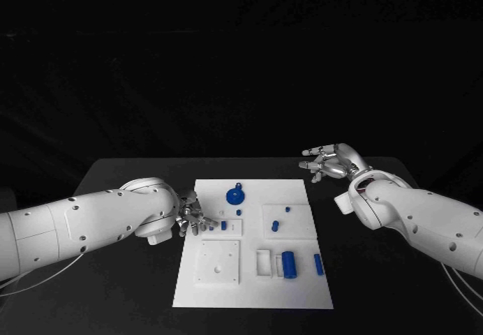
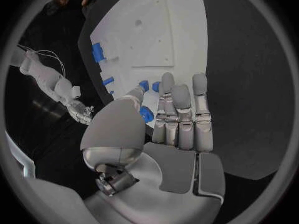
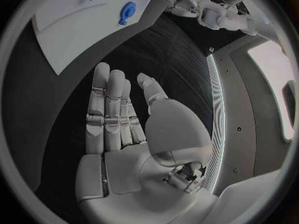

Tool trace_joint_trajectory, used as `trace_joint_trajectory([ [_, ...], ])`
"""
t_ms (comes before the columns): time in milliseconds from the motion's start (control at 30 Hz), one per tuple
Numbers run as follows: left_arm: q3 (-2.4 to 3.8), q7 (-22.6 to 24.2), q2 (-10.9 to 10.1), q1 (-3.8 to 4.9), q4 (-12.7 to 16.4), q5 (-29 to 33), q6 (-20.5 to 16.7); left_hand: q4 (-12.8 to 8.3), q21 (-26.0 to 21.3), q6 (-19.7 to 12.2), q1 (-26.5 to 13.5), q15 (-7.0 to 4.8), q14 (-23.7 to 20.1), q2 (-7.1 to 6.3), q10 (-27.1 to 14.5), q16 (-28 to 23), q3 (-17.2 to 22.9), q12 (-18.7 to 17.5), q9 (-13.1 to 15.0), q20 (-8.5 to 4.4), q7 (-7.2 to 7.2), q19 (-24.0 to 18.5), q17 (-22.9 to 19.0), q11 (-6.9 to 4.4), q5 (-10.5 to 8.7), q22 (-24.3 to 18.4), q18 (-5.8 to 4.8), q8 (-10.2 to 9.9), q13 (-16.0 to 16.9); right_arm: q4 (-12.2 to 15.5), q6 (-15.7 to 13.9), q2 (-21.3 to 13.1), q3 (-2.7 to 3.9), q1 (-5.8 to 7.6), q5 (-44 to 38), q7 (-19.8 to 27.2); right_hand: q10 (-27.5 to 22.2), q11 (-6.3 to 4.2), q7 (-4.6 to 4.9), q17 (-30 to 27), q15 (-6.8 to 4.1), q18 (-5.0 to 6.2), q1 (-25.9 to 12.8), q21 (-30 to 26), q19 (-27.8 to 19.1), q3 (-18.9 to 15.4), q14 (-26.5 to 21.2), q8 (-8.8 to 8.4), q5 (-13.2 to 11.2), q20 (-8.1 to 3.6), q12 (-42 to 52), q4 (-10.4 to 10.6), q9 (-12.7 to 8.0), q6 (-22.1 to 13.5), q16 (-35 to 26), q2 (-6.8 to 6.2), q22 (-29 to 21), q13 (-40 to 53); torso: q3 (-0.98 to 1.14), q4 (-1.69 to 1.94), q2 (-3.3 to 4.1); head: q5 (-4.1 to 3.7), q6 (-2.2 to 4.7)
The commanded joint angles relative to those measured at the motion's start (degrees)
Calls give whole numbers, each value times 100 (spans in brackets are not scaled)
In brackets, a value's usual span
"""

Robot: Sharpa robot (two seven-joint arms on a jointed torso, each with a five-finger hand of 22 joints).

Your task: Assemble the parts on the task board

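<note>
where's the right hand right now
In the head view the right hand hovers open over the black table, off the white board's far right corner.

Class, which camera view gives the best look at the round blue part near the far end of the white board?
The head view: the round blue part lies unobstructed on the board. The right wrist view shows it at the rim. In the left wrist view I cannot identify it.

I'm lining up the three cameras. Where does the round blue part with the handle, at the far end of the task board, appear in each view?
Head view: round blue part at the board's far end, ahead of the left hand.
Left wrist view: I cannot pick it out with certainty.
Right wrist view: near the circle's top.
Shared landmark: the white task board.
</note>
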Motion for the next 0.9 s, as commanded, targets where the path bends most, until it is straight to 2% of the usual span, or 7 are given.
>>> trace_joint_trajectory([
  [33, -4, 4, 41, -18, -21, -119, 78, 14, 32, -52, 6, -34, -12, -35, -37, 5, 2, 37, 4, 13, 1, -26, -5, 8, -5, 110, -66, -32, 2, 5, 66, 5, 3, -7, -1, 48, -43, -13, 20, -3, 9, -34, -43, 28, 11, 25, 6, -18, 40, 35, 0, -4, -6, -38, -35, -10, -4, -7, -4, 1, 1, -9, 10],
  [200, -8, 30, 88, -43, -69, -122, 62, -17, 31, -104, 14, -21, -14, -15, -99, 1, 2, 30, -29, 23, 26, -27, -8, 29, -4, 109, -58, -78, -6, 6, 67, 6, 3, -10, -1, 49, -43, -13, 20, -3, 9, -34, -43, 28, 11, 25, 6, -18, 40, 35, 0, -4, -6, -38, -35, -10, -4, -7, 3, 4, 0, -6, 10],
  [333, -9, 57, 115, -54, -115, -123, 5, -121, 25, -126, 48, -11, -20, 106, -140, -7, 4, 28, -88, 38, 39, -31, -15, 41, 0, 108, -44, -75, -26, 4, 68, 9, 3, -12, 0, 50, -43, -13, 20, -3, 9, -34, -43, 28, 11, 25, 6, -18, 40, 35, 0, -4, -6, -38, -35, -10, -4, -7, 0, 3, -4, -9, -4],
  [367, -9, 62, 119, -55, -126, -123, 4, -173, 22, -127, 47, -10, -20, 147, -141, -10, -22, 29, -102, 40, 40, -29, -18, 42, 2, 108, -40, -70, -34, 5, 69, 9, 3, -13, 0, 50, -43, -13, 20, -3, 9, -34, -43, 28, 11, 25, 6, -18, 40, 35, 0, -4, -6, -38, -35, -10, -4, -7, -3, 3, -3, -16, 12],
  [400, -9, 65, 121, -56, -134, -123, 4, -173, 22, -127, 47, -10, -20, 147, -141, -10, -22, 29, -102, 40, 40, -29, -18, 42, 2, 108, -40, -70, -34, 5, 69, 10, 3, -13, 0, 50, -43, -13, 20, -3, 9, -34, -43, 28, 11, 25, 6, -18, 40, 35, 0, -4, -6, -38, -35, -10, -4, -7, -3, 2, -1, -19, 0],
  [633, -9, 97, 157, -65, -207, -120, 3, -433, -5, -175, 130, 4, -37, 356, -192, -18, -152, -14, -162, 53, 49, -40, -28, 58, 7, 107, -34, -68, -100, 4, 68, 14, 3, -16, 0, 51, -41, -13, 21, -3, 10, -34, -69, 32, 7, 64, 6, -19, 42, 36, 2, -6, -6, -49, -36, -18, 0, -7, 3, -1, -3, -20, 13],
  [900, -9, 140, 191, -76, -263, -89, 2, -585, -11, -203, 235, 8, -40, 586, -208, -12, -275, -60, -238, 58, 54, -42, -29, 68, 7, 110, -31, -73, -152, 4, 72, 18, 3, -18, 0, 52, -41, -13, 21, -3, 10, -34, -69, 32, 7, 64, 6, -19, 42, 36, 2, -6, -6, -49, -36, -18, 0, -7, 3, 4, -3, -32, 27],
])
